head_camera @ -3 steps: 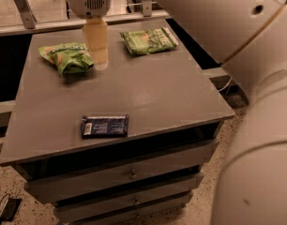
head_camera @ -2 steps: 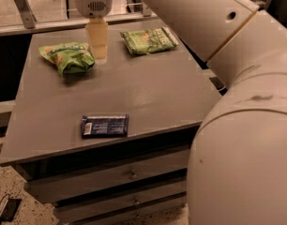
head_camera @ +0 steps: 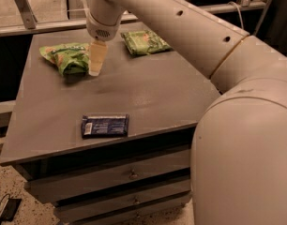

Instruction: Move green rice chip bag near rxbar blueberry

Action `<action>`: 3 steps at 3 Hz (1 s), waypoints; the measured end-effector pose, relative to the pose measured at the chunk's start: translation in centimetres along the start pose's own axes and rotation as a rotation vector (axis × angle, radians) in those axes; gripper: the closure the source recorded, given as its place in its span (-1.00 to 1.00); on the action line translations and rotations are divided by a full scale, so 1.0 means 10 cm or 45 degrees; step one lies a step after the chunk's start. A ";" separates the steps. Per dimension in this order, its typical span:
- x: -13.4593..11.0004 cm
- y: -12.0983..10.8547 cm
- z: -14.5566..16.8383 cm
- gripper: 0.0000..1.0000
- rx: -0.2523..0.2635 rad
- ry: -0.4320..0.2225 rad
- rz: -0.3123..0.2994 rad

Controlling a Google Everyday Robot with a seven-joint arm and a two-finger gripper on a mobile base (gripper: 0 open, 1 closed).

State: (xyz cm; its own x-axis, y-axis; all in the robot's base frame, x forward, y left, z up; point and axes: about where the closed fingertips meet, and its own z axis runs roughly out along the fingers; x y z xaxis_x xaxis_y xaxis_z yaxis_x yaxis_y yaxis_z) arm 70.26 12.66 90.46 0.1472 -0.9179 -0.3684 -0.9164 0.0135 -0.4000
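The green rice chip bag [head_camera: 66, 57] lies puffy and lime-green at the back left of the grey table [head_camera: 153, 97]. The rxbar blueberry [head_camera: 105, 125], a flat dark blue wrapper with a white patch at its left end, lies near the front edge. My gripper [head_camera: 97, 62] hangs from the arm right at the bag's right edge, pointing down with its tip a hand's width above the tabletop. It holds nothing that I can see.
A flatter rectangular green bag [head_camera: 146, 41] lies at the back right of the table. My arm [head_camera: 195, 36] spans the right side of the view. Drawers [head_camera: 129, 175] sit below the tabletop. A rail [head_camera: 40, 27] runs behind the table.
The gripper has come down and slightly forward beside the right edge of the green rice chip bag. The bags and the bar have not moved.
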 end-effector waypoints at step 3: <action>0.12 0.05 0.40 -1.00 -0.005 -0.169 0.188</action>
State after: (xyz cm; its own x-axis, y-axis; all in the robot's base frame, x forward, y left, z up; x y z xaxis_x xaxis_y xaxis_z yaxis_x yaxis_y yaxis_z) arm 71.50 13.17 86.51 0.0586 -0.8460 -0.5300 -0.9332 0.1422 -0.3300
